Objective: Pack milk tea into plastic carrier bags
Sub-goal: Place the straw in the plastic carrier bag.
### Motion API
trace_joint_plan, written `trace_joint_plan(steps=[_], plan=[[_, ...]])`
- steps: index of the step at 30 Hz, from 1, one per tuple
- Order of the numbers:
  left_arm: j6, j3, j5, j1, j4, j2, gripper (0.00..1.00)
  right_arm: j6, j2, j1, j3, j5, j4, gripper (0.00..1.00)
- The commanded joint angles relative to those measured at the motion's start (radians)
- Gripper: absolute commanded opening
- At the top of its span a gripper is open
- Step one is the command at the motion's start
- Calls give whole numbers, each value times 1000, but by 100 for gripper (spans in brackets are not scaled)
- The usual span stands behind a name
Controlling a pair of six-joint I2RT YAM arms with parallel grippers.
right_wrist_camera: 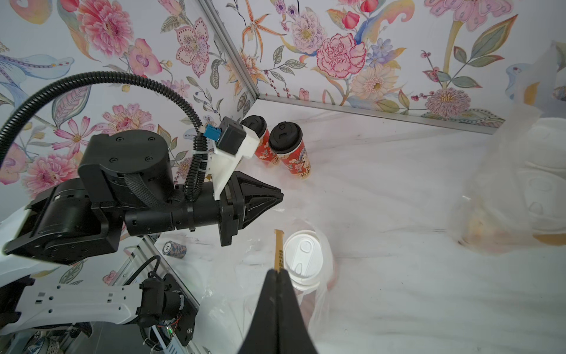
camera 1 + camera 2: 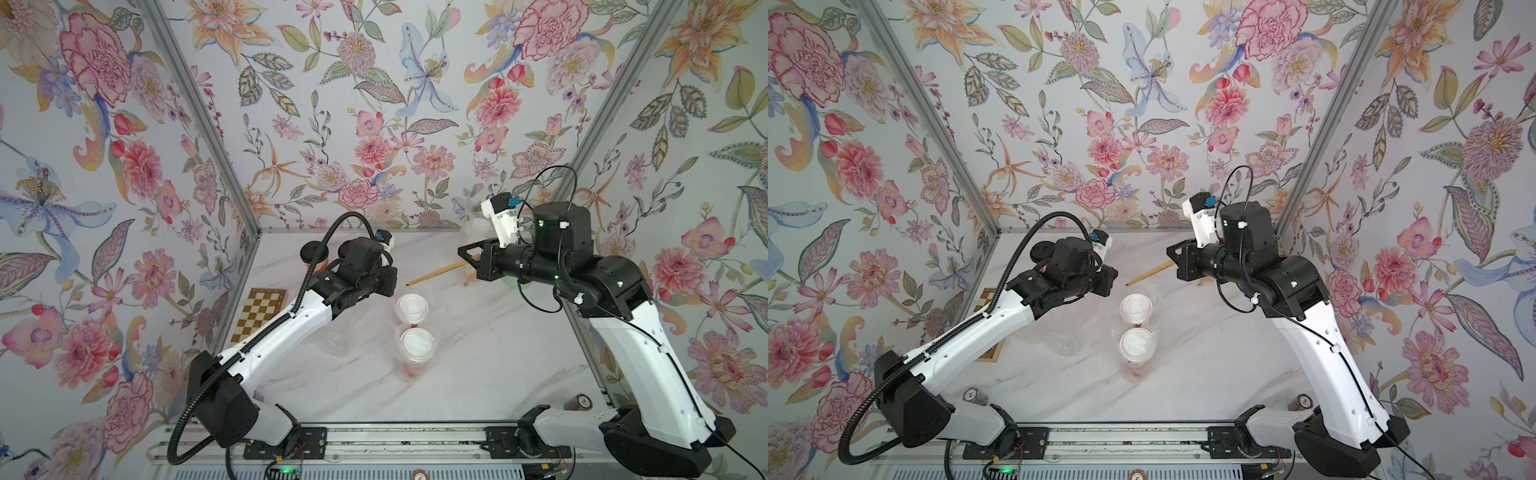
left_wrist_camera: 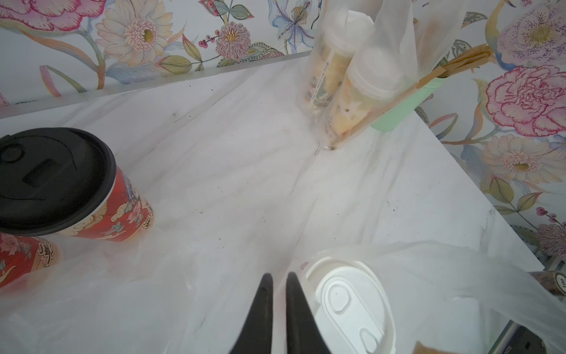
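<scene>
A white-lidded cup [image 2: 411, 308] and a second white-lidded cup [image 2: 417, 344] are seen upright, side by side, inside a clear carrier bag [image 3: 428, 263] set centrally on the table [image 2: 478, 353]. The left gripper [image 3: 279, 277] is poised at the bag's rim, jaws nearly together; whether film is pinched cannot be told. The right gripper [image 1: 277, 272] is clamped on a brown stick [image 1: 279, 245].

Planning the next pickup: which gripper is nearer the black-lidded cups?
Left. The left gripper is a short way from the black-lidded cups, by the centre bag; the right gripper, pinching a brown stick, is farther off, beside the bagged pair.
</scene>
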Motion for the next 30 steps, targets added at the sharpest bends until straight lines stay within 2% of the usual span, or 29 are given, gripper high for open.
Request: trace_joint_plan(steps=[1,3,4,7,9,15,24,28,30], plan=[[2,42,31,14,7,-26,25,-21,31,25,26,56,-35,0],[19,58,45,13,-11,-25,44,-27,43,35,34,63,-44,0],[41,69,52,13,-30,-26,50,-29,47,37,37,67,-49,0],[127,105,26,14,-108,-24,60,-34,55,39,37,80,-54,0],[188,133,-3,14,-168,-18,63,-36,58,40,39,89,-61,0],[306,195,-14,13,-275,22,66,-40,68,40,48,94,-63,0],[358,219,112,13,-269,95,65,-43,106,50,68,95,-62,0],[371,225,103,14,-261,95,63,-44,118,56,74,100,-62,0],[375,227,80,14,-258,95,56,-44,121,59,74,116,-63,0]])
